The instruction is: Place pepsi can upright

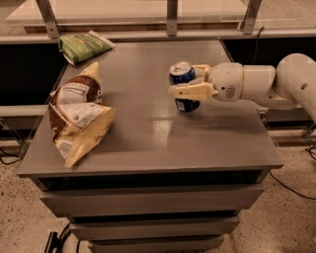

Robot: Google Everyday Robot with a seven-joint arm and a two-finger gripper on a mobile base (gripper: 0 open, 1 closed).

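Observation:
The pepsi can [180, 74], dark blue with a silver top, leans to the left on the grey table [148, 133], right of the middle. My gripper [183, 81] reaches in from the right on a white arm. Its cream fingers [190, 91] sit on both sides of the can, one in front and one behind, opening around its body. The can's lower part shows below the front finger and rests on the tabletop.
A brown and cream snack bag [76, 118] lies on the table's left side. A green snack bag [84, 45] lies at the far left corner. A metal rail with posts [170, 15] runs behind the table. The table's right edge is under my arm.

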